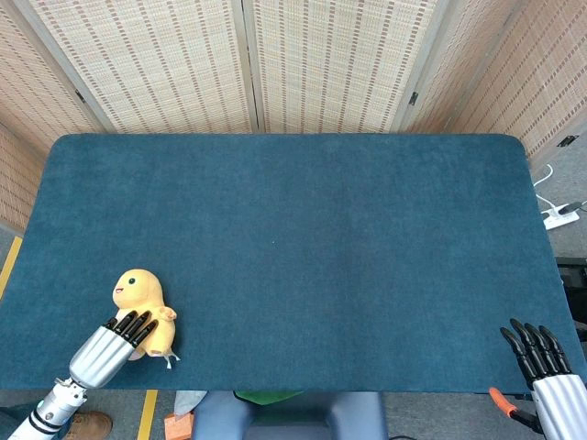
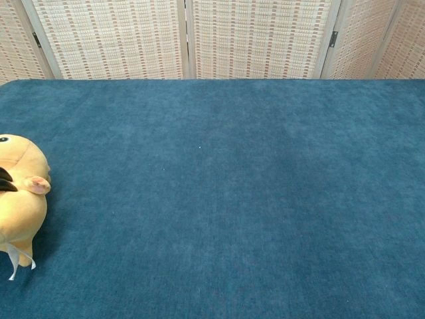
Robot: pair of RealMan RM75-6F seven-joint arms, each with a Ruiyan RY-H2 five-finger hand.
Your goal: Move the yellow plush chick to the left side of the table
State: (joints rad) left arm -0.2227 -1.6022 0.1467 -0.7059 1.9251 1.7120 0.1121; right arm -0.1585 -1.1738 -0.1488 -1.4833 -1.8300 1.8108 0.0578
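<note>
Yellow plush chick (image 1: 144,306) sits near the table's (image 1: 303,257) front-left corner, gripped by your left hand (image 1: 108,348) from behind, while your right hand (image 1: 543,365) hangs empty, fingers apart.
</note>
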